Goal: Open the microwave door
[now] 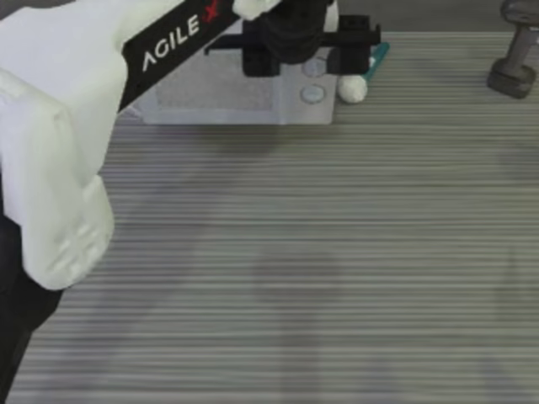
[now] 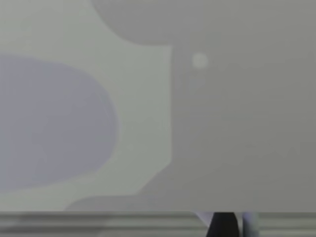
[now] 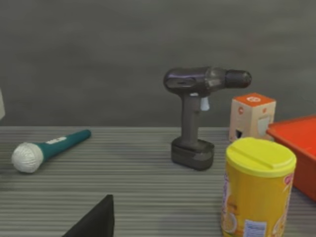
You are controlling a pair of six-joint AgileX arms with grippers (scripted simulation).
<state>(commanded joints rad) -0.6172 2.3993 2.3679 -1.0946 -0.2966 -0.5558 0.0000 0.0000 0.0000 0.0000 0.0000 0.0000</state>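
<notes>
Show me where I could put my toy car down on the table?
The wide striped table in front of the microwave is bare. It is crowded at the back: the left gripper in front of the microwave, the microphone beside it, and the drill in the right corner.

Left arm [image 1: 168, 42] stretched to far table edge, left gripper [image 1: 290, 42] lowered

The microwave [image 1: 236, 93] stands at the counter's [image 1: 320, 252] far edge, with the left gripper [image 1: 290, 42] in front of it. A microphone [image 1: 358, 82] lies just right of it, and a drill [image 1: 514, 50] stands well apart at the far right.
</notes>
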